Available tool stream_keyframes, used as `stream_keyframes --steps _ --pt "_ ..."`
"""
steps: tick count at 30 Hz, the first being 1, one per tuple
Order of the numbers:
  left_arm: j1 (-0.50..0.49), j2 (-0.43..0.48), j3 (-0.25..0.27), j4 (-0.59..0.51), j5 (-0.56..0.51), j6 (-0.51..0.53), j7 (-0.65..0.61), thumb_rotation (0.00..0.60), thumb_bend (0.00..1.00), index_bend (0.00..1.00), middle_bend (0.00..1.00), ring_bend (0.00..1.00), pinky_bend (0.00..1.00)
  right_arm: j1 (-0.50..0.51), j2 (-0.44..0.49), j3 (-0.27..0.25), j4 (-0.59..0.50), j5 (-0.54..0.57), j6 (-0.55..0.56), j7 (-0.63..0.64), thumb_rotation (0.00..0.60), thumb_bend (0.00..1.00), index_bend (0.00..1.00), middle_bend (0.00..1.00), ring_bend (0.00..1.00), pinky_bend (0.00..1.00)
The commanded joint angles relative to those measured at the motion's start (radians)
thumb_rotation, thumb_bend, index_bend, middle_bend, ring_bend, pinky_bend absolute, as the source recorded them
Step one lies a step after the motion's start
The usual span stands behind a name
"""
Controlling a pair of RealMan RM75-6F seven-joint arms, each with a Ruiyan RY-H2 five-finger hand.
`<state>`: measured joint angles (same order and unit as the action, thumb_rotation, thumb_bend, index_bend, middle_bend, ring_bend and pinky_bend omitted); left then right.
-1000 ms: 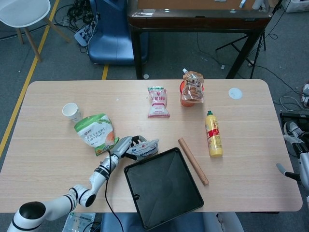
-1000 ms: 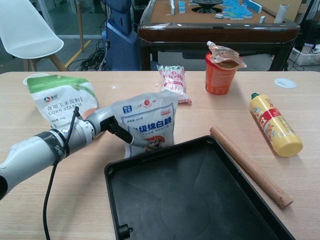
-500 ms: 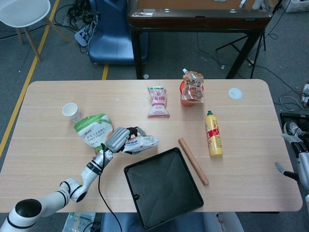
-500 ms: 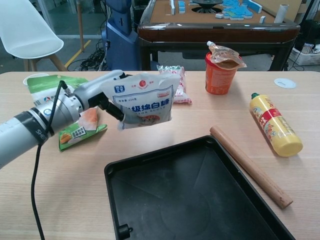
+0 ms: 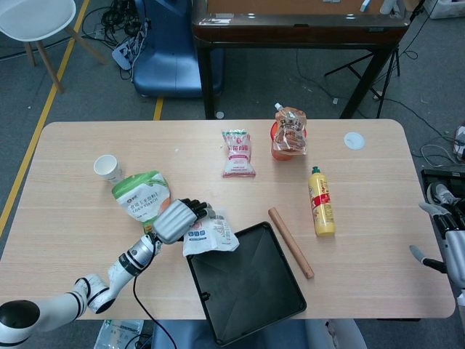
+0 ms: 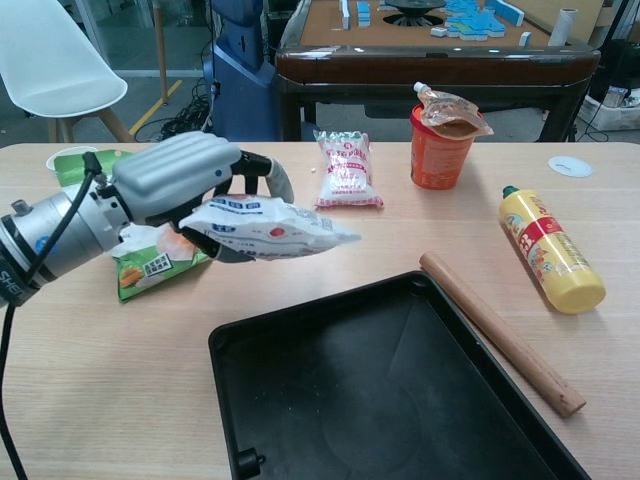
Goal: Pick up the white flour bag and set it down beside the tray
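Note:
My left hand grips a white flour bag with blue print and holds it flat in the air, above the table just left of the black tray. In the head view the bag overlaps the tray's far-left corner. My right hand shows only as a few fingers at the right edge of the head view, off the table, holding nothing that I can see.
A green corn starch bag lies left of my left hand, a paper cup beyond it. A pink bag, an orange cup with a pouch, a yellow bottle and a rolling pin lie around the tray.
My left hand has lifted the flour bag off the table and turned it from upright to flat, carrying it higher and toward the tray's left corner.

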<state>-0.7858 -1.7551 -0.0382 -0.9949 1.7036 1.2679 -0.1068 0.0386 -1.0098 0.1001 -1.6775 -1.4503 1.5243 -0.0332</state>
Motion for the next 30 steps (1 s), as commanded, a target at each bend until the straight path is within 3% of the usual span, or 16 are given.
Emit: stream_keyframes --steps 1,10,20,30 --pt "0.014 0.035 0.021 -0.091 0.036 0.012 0.211 0.600 0.19 0.55 0.61 0.56 0.57 -0.004 0.001 -0.001 0.001 -0.002 0.005 0.004 0.600 0.17 0.20 0.25 0.15 0.22" --pt "0.023 0.061 0.046 -0.172 0.077 -0.025 0.546 0.600 0.19 0.55 0.63 0.57 0.58 -0.016 -0.002 -0.006 0.013 -0.009 0.019 0.027 0.600 0.17 0.20 0.25 0.15 0.22" --pt "0.050 0.133 0.038 -0.344 -0.026 -0.179 0.907 0.600 0.19 0.53 0.63 0.57 0.58 -0.025 -0.007 -0.008 0.031 -0.011 0.028 0.047 0.600 0.17 0.20 0.25 0.15 0.22" --pt "0.074 0.170 0.037 -0.450 -0.098 -0.241 1.150 0.600 0.19 0.54 0.65 0.58 0.58 -0.030 -0.006 -0.006 0.033 -0.010 0.033 0.052 0.600 0.17 0.20 0.25 0.15 0.22"
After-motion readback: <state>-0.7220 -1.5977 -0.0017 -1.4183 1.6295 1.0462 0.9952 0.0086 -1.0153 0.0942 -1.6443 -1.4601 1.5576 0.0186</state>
